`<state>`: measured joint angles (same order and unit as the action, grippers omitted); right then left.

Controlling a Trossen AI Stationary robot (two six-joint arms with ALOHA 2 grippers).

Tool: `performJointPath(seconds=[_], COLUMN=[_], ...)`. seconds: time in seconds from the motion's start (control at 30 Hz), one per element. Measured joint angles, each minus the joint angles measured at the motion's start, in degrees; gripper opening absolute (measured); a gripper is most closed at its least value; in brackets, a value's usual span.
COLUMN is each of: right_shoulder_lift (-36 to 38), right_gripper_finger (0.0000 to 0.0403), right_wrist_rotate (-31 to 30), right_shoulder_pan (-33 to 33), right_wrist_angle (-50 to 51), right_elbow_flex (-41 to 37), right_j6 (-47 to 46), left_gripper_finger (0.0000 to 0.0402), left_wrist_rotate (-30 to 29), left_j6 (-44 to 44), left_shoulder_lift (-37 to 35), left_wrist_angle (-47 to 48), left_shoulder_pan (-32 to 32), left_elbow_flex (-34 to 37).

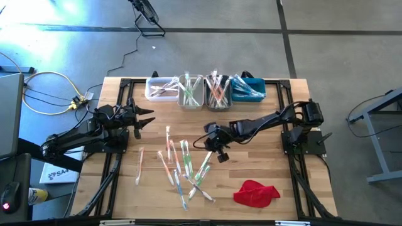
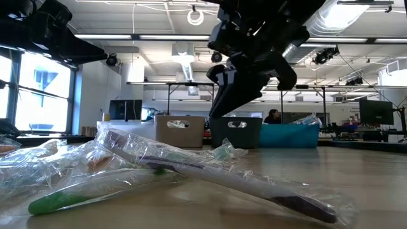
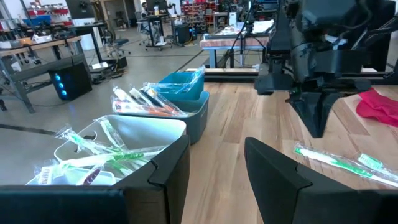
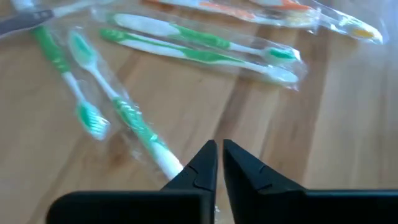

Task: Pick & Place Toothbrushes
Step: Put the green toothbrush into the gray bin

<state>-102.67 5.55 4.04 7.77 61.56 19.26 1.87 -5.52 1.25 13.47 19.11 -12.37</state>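
- Four bins (image 1: 202,90) at the bench's (image 1: 276,169) far edge already hold wrapped toothbrushes, so part of the sorting looks done.
- A dozen or so loose toothbrushes (image 1: 182,164) lie mid-bench (most of the pile is left).
- Right tool (image 1: 217,148) hovers over them, fingers pressed together, holding nothing.
- Left tool (image 1: 142,119) waits spread near the bins, empty.

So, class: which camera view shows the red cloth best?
The high view: the whole red cloth lies crumpled on the table's front right part, apart from the toothbrushes. The left wrist view catches only its edge behind the right arm; the low and right wrist views miss it.
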Motion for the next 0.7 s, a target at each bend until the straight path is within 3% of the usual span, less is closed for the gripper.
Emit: performJointPath(seconds=[0.13,0.33,0.7], right_shoulder_lift=[0.0,0.0,-0.5], right_gripper_finger=[0.0064,0.0134,0.0148], right_wrist_rotate=[-1.0,3.4,3.5], right_shoulder_pan=[1.2,1.3,0.7], right_wrist_angle=[0.2,3.2,2.3], right_elbow_flex=[0.0,0.0,-1.6], right_j6=[-2.6,-2.7,-2.5], left_gripper_finger=[0.0150,0.0150,0.0150], left_wrist_rotate=[0.0,0.0,0.0], left_j6=[0.0,0.1,0.1], left_shoulder_lift=[0.0,0.0,0.0], left_wrist_angle=[0.0,0.1,0.2], left_shoulder_pan=[0.0,0.0,0.0], left_elbow_flex=[0.0,0.0,0.0])
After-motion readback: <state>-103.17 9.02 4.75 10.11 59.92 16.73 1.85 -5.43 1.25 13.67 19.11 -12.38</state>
